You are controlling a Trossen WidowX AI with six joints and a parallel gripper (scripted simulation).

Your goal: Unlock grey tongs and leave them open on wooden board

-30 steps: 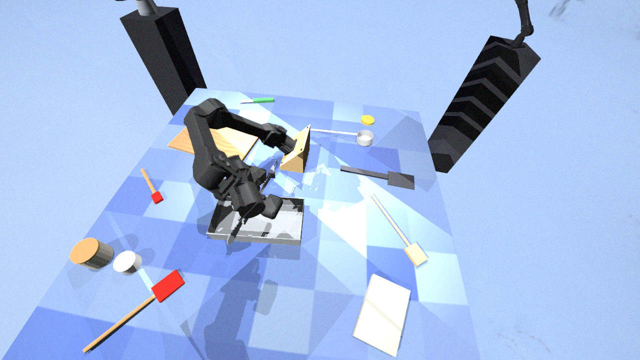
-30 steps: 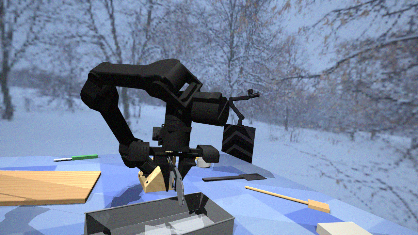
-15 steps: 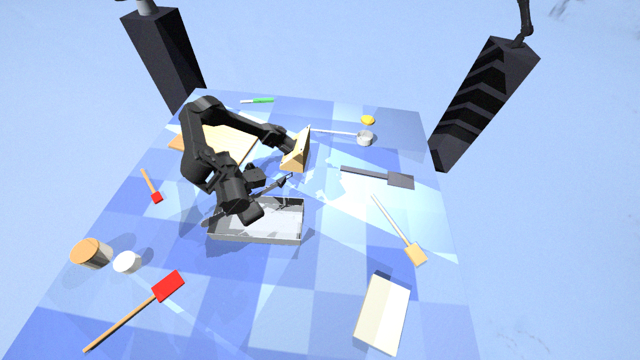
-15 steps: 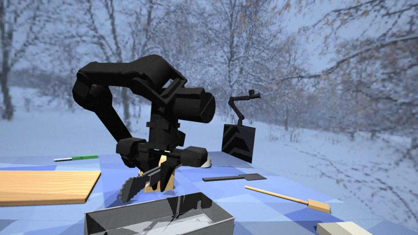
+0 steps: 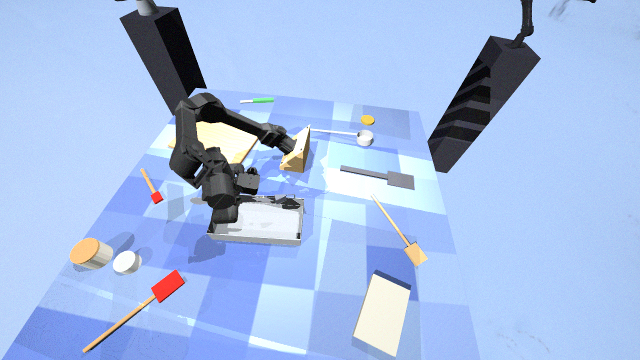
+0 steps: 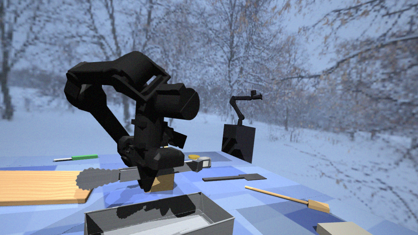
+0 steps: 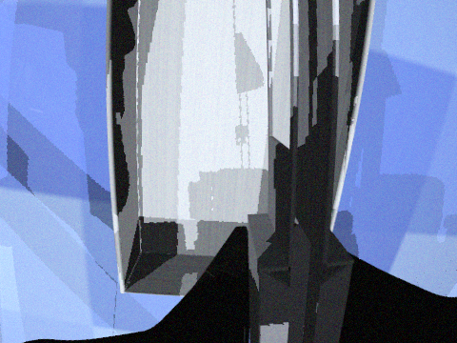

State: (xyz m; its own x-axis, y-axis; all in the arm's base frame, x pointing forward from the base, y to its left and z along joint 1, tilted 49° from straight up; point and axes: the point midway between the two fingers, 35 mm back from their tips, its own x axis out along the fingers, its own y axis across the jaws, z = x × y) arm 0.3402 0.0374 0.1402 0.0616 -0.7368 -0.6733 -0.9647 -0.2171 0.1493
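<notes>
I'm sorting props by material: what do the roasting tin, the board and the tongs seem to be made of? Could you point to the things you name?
The roasting tin (image 5: 257,240) (image 6: 217,224) (image 7: 113,191) looks like satin metal: grey walls, pale rim. The board (image 5: 223,134) (image 6: 38,187) seems smooth wood, with visible grain. The tongs (image 6: 96,179) are probably matte metal, being flat grey, though dark plastic is possible.

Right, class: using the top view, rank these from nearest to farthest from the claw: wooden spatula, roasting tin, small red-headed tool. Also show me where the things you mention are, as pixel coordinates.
1. Roasting tin (image 5: 255,240) (image 6: 222,227) (image 7: 162,119): below the claw (image 5: 230,201) (image 6: 146,187) (image 7: 265,235).
2. Small red-headed tool (image 5: 156,197): picture left.
3. Wooden spatula (image 5: 415,253) (image 6: 318,205): picture right.
</notes>
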